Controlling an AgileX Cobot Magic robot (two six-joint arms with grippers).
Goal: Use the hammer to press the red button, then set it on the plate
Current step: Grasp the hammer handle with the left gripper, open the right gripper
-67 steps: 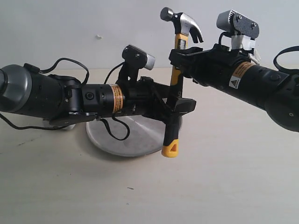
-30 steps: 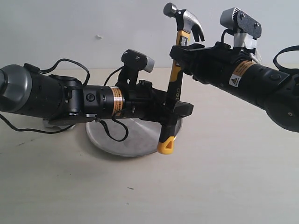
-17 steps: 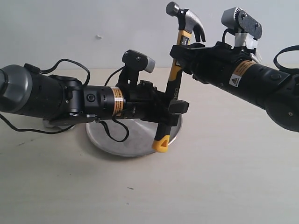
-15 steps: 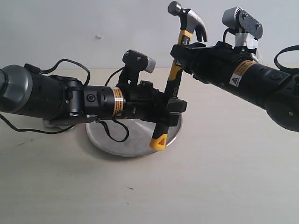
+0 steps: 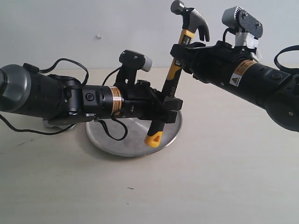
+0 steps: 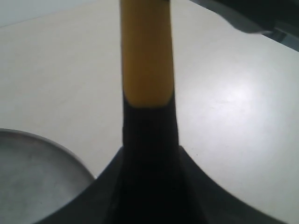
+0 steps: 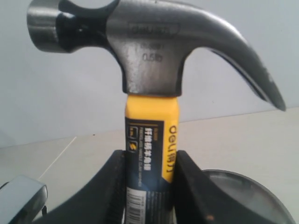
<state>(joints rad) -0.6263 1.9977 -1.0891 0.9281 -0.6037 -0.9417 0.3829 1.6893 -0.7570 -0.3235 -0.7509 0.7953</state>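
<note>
**Position.** The hammer [image 5: 174,77] is off the table [image 5: 224,177], held in the air right of centre in the exterior view. It leans, with the steel head at the top of the frame and the yellow end lowest, hanging above the right part of the plate [image 5: 117,142]. Whether the yellow end touches the plate cannot be told. The plate lies flat at lower centre with nothing resting on it. The red button shows in no view.

**Grips.** Both pincers are on the one hammer.
- The right gripper [image 5: 181,50] is closed on the yellow neck just under the head. Its wrist view shows a finger pressed against each side of the labelled band.
- The left gripper [image 5: 164,106] is on the black lower grip. Its wrist view shows dark fingers flush against both sides of the handle with no gap, so it reads as closed on the hammer.

**Handling.**
- The hammer is rigid and top-heavy, with most of its weight in the head.
- It is not fragile, but it could dent or scratch the plate if it were dropped.
- A hold near the neck controls the weight best.
- A hold on the lower grip alone leaves the head free to swing and twist between the fingers.
- The black grip looks rubbery and should slip less than the glossy yellow neck.
- Pressing a button calls for a firm hold close to the head, or for both holds to be kept.
</note>
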